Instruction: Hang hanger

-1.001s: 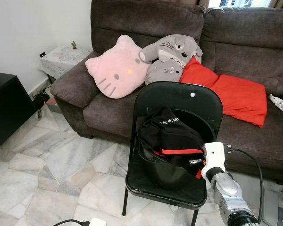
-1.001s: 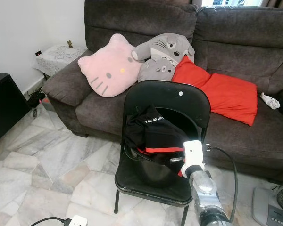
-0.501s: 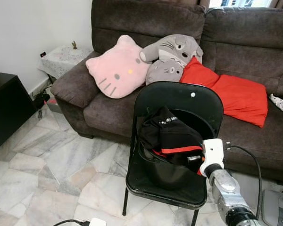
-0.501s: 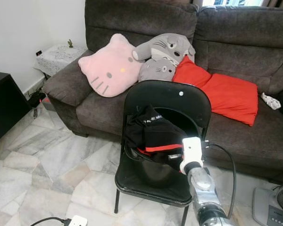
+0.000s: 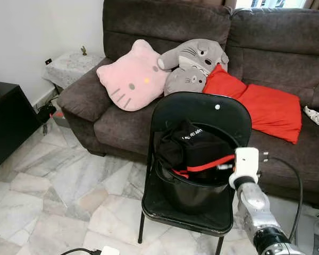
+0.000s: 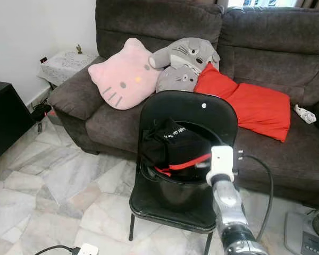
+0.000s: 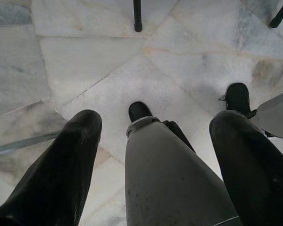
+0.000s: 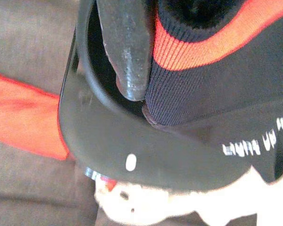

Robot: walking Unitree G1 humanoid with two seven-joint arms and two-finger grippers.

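The right hand [image 6: 202, 163] grasps the black shirt [image 5: 194, 151] just above the bucket [image 5: 189, 194] on the chair [image 5: 202, 114], and should lift slowly so nothing snags.

The setting is a home living room. A dark brown fabric sofa [image 5: 266, 48] stands against the wall and carries a pink cat-face cushion [image 5: 133, 77], two grey plush cushions [image 5: 194, 64] and a red pillow [image 5: 263, 103]. A small side table with a white lace cover [image 5: 69, 66] stands beside the sofa's arm. The floor is polished marble tile [image 5: 53, 191]. A black folding chair [image 5: 202, 159] stands in front of the sofa. A dark cabinet [image 5: 5, 122] stands near the white wall.
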